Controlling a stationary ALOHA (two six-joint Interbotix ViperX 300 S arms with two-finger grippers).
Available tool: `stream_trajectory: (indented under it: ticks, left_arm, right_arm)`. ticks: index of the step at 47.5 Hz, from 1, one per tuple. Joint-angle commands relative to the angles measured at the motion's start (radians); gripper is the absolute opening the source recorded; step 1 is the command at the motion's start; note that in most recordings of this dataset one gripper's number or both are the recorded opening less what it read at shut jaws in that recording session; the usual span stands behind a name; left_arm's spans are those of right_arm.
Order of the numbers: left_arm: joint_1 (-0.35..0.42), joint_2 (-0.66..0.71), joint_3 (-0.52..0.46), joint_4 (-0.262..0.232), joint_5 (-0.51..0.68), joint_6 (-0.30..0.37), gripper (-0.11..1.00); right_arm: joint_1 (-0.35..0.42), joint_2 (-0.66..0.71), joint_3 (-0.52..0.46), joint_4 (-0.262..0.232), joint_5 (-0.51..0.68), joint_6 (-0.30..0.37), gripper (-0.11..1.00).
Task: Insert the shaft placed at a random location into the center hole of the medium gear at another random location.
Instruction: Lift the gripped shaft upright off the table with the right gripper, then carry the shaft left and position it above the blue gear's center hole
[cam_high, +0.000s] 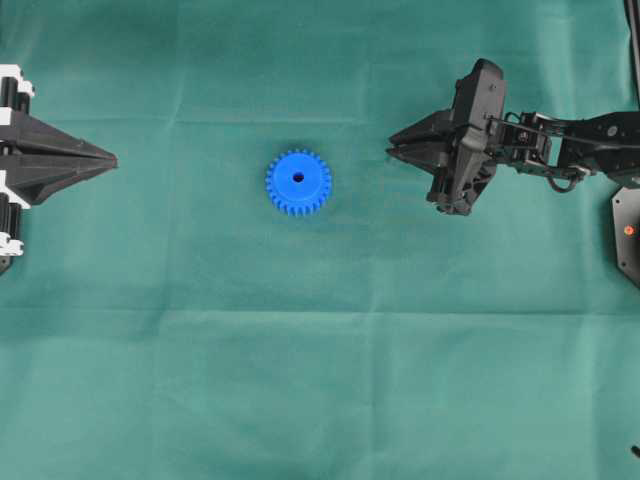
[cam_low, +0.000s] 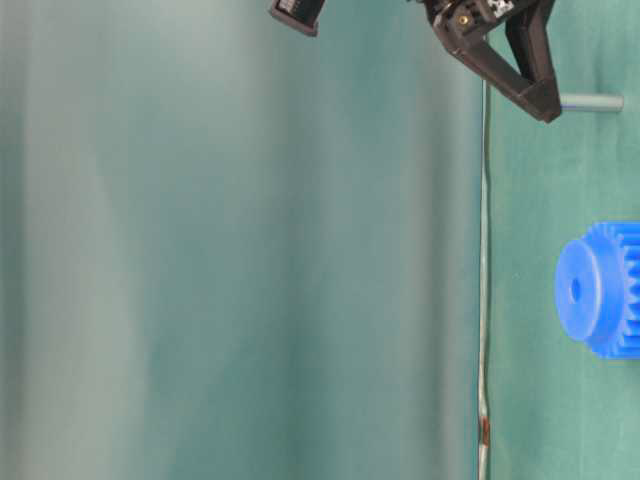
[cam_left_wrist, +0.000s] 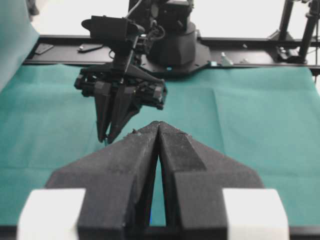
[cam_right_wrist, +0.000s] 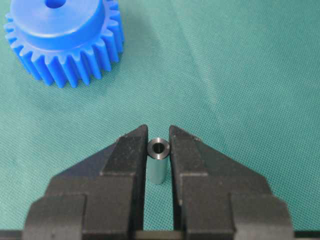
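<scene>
**Right jaws flank the standing shaft**

Across the whole surface lies the green cloth (cam_high: 320, 380), creased in faint lines. On the overhead view's left edge, the left gripper (cam_high: 112, 158) hangs above the cloth, well apart from everything — its own wrist camera shows the two fingers pressed together at the tips, clenched on nothing. Over on the right, the right gripper (cam_right_wrist: 159, 134) reaches down toward the cloth at a slant, fingertips near the surface.

Now the medium gear (cam_high: 298, 182): bright blue, lying flat near the middle of the cloth, teeth all round the rim, the center hole (cam_high: 298, 178) facing up and empty. It sits well apart from both grippers.

And the shaft (cam_right_wrist: 158, 162) — a small silver-grey tube, standing upright on the cloth right between the right fingers, its hollow top end showing. The jaws sit narrow, just beside it on either side; whether they actually clamp it yet, the views cannot tell.
</scene>
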Motion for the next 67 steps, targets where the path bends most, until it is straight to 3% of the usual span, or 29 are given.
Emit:
stream_trajectory:
  ticks: [1, 11, 27, 49, 67]
  left_arm:
    - [0.003, 0.003, -0.028, 0.002, -0.006, -0.002, 0.0]
    - [0.003, 0.002, -0.029, 0.002, -0.005, -0.002, 0.0]
    - [0.003, -0.025, -0.029, 0.002, 0.015, -0.002, 0.0]
    - [0.003, -0.025, -0.031, 0.003, 0.02, -0.002, 0.0]
    - [0.003, -0.02, -0.029, 0.002, 0.02, -0.014, 0.0]
  right_arm:
    - [-0.005, -0.011, -0.014, 0.002, -0.012, 0.0, 0.13]
    - [-0.005, -0.08, -0.023, 0.002, 0.006, -0.002, 0.13]
    - [-0.005, -0.23, -0.046, 0.002, 0.153, -0.003, 0.13]
    - [0.003, -0.225, -0.058, 0.002, 0.179, 0.0, 0.13]
    - [0.057, -0.129, -0.173, 0.005, 0.186, 0.002, 0.13]
